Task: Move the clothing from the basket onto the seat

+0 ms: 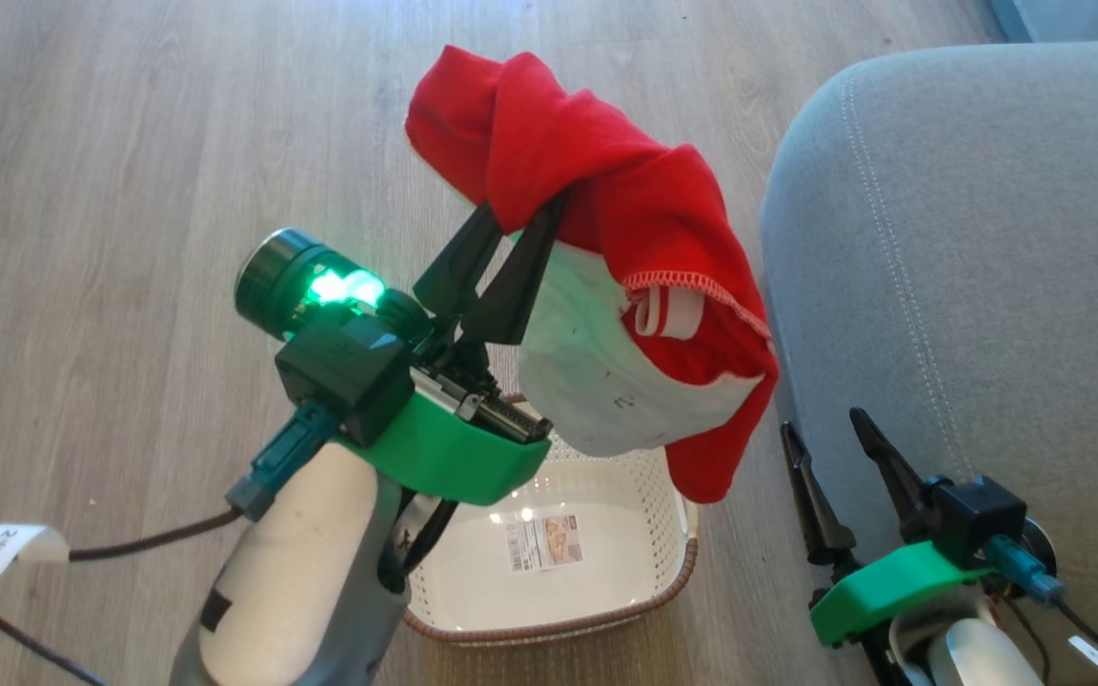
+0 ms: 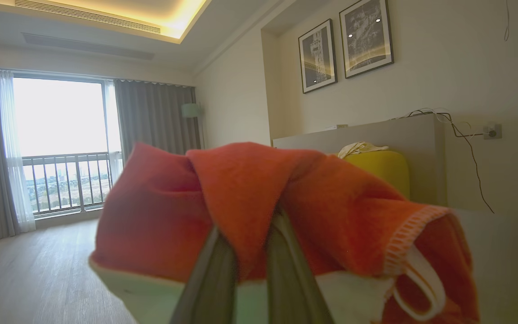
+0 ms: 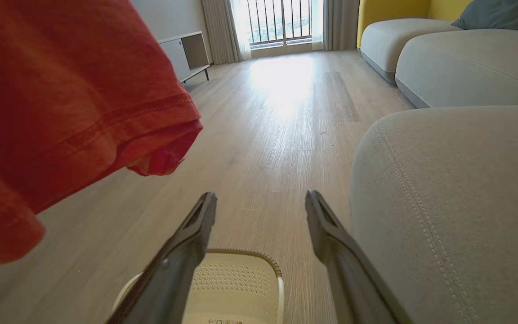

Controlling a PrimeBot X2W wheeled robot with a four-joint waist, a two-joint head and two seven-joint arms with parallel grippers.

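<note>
Clothing, place: the clothing [image 1: 625, 219] is one red bundle held in the air above the basket [image 1: 649, 481], just left of the seat [image 1: 987, 238] and touching neither
Clothing, long axis: in the head view it runs on a slant from upper left down to lower right, its lowest red tip hanging over the basket's far right corner
Left arm: the pale forearm rises from the lower left, fingers pointing up and to the right
Left gripper: the left gripper [image 1: 525, 205] is pinched onto a fold near the bundle's upper end, cloth draped over its tips
Right gripper: the right gripper [image 1: 821, 421] sits low at the seat's near edge, fingers pointing up, spread apart, nothing between them
Cloth: soft red knit with a stitched hem, a white-striped trim and a broad white panel facing the left arm
Basket: cream perforated plastic, brown braided rim, a paper label on its bottom, standing on the wooden floor [image 1: 130, 143]
Seat: grey fabric, rounded corner, pale double seam
</note>
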